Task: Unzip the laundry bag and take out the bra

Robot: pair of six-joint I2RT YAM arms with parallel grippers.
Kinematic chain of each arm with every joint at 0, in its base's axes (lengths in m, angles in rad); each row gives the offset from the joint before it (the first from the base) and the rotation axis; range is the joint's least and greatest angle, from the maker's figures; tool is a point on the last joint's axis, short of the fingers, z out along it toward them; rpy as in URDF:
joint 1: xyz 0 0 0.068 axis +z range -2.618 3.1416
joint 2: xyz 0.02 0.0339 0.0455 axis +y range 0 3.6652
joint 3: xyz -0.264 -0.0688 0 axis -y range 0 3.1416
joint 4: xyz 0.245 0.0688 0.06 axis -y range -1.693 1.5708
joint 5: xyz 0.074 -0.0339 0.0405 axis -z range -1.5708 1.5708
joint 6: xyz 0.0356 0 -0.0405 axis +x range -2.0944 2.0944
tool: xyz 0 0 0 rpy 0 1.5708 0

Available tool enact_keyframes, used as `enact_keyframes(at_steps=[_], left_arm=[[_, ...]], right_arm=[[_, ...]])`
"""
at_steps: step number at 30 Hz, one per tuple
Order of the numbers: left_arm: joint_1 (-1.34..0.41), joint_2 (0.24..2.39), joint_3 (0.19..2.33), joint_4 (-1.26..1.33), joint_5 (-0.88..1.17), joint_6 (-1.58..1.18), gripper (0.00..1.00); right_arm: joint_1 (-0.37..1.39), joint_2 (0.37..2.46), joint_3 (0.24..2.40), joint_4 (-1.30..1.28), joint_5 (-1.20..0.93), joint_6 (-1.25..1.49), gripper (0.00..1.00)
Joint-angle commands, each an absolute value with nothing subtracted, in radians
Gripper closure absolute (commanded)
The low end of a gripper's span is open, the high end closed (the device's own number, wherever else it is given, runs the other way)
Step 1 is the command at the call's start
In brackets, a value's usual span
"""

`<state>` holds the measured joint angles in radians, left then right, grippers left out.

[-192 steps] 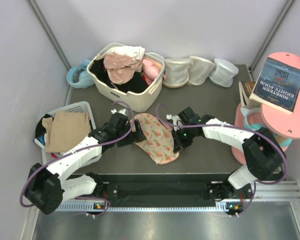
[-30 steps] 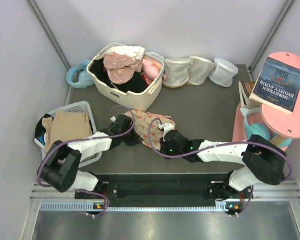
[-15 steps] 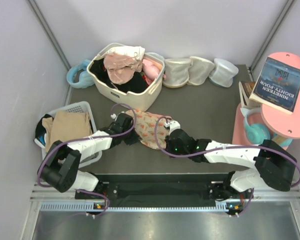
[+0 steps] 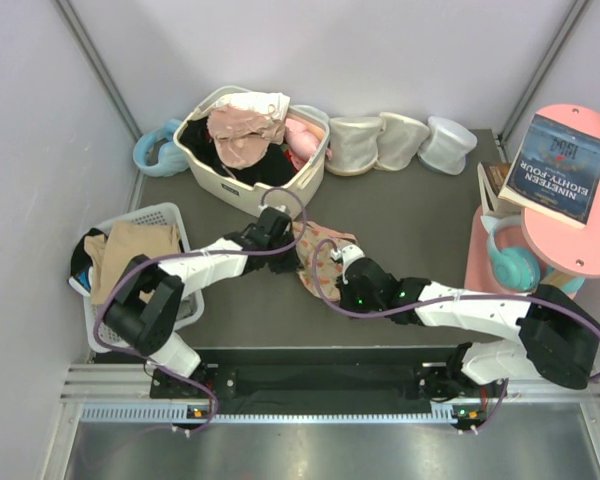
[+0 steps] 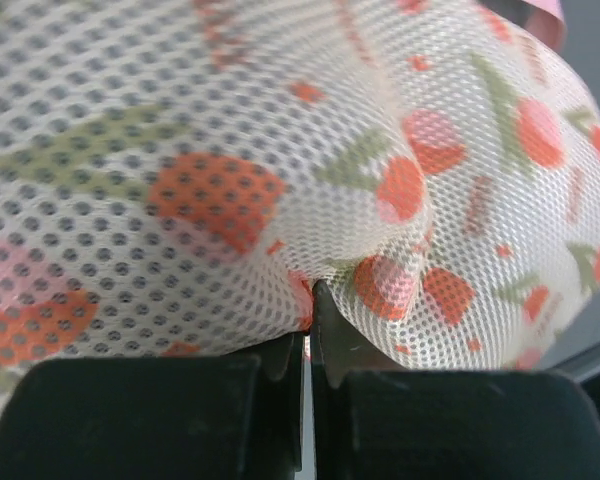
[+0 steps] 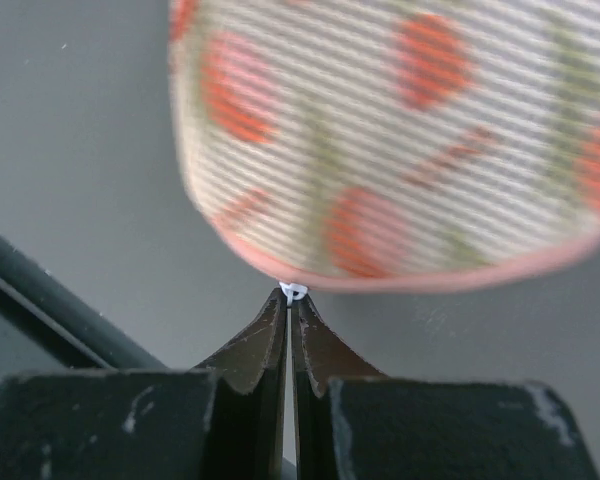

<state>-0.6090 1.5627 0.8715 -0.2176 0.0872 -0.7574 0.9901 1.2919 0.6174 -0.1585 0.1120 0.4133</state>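
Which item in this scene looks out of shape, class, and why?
The laundry bag is bunched up rather than lying flat: the left gripper pinches a fold of its mesh, and the right gripper pinches a small white tab at its rim.

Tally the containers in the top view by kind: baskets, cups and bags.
Baskets: 2
Cream cups: 3
Laundry bag: 1
Total: 6
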Motion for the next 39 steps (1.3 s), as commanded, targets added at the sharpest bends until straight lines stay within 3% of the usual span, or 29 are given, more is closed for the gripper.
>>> enact_keyframes(at_steps=[1, 5, 6, 8, 9, 12, 13, 15, 25, 33, 39], left_arm=[[-0.640, 1.617, 1.020, -0.178, 0.161, -0.635, 1.00], [-0.637, 1.655, 1.095, -0.248, 0.098, -0.621, 0.99], [-0.637, 1.660, 1.118, -0.271, 0.083, -0.621, 0.82], [-0.635, 1.654, 1.135, -0.323, 0.060, -0.627, 0.59], [-0.634, 1.637, 1.140, -0.337, 0.055, -0.633, 0.37], [-0.634, 1.570, 1.118, -0.389, 0.028, -0.656, 0.21], [-0.634, 1.546, 1.106, -0.414, 0.019, -0.664, 0.11], [-0.634, 1.467, 1.054, -0.443, -0.029, -0.690, 0.06], [-0.624, 1.054, 0.741, -0.450, -0.121, -0.896, 0.01], [-0.624, 0.985, 0.650, -0.413, -0.025, -0.986, 0.15], [-0.623, 0.910, 0.586, -0.458, -0.018, -1.071, 0.18]], right_arm=[[1.009, 1.270, 0.672, -0.141, 0.012, 0.387, 1.00], [1.040, 1.327, 0.704, -0.086, -0.026, 0.397, 1.00], [1.054, 1.345, 0.728, -0.077, -0.034, 0.397, 1.00], [1.071, 1.402, 0.755, -0.048, -0.044, 0.397, 1.00], [1.086, 1.420, 0.788, -0.040, -0.049, 0.394, 1.00], [1.104, 1.482, 0.845, -0.008, -0.070, 0.394, 1.00], [1.104, 1.509, 0.859, -0.006, -0.078, 0.394, 1.00], [1.115, 1.535, 0.899, 0.034, -0.095, 0.396, 1.00], [1.155, 1.669, 1.023, 0.064, -0.147, 0.399, 1.00], [1.163, 1.669, 1.022, 0.040, -0.140, 0.403, 1.00], [1.163, 1.667, 1.009, 0.034, -0.123, 0.425, 1.00]])
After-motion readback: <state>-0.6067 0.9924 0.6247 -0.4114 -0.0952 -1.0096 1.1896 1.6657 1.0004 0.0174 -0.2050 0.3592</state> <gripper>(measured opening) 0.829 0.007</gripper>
